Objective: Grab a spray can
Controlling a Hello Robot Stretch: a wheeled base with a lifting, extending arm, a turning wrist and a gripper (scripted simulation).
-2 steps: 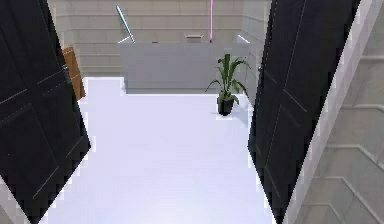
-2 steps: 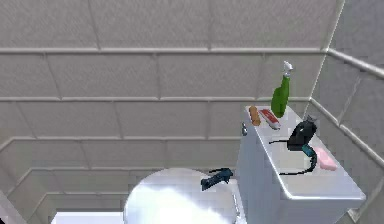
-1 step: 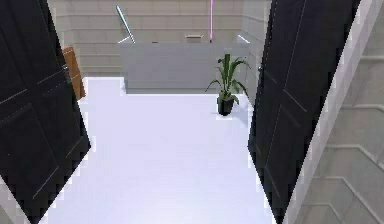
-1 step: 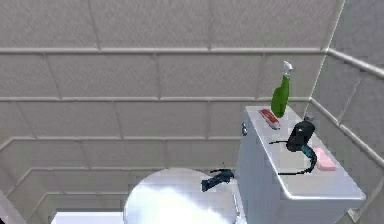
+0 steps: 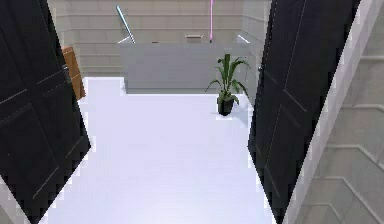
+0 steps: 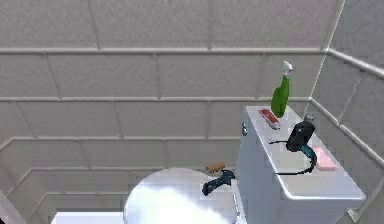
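In the lower middle of the arm side view is a toilet's white lid, and right of it the tank. At the tank top's far edge, in the upper right of the frame, stands the green spray bottle. Its long axis is upright, with the head at the top. A dark object lies just to its right. I cannot tell the pincer's state, or where the bottle is relative to it.

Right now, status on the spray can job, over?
Green spray bottle upright on toilet tank lid, wall end. Dark corded object close by on the same lid.
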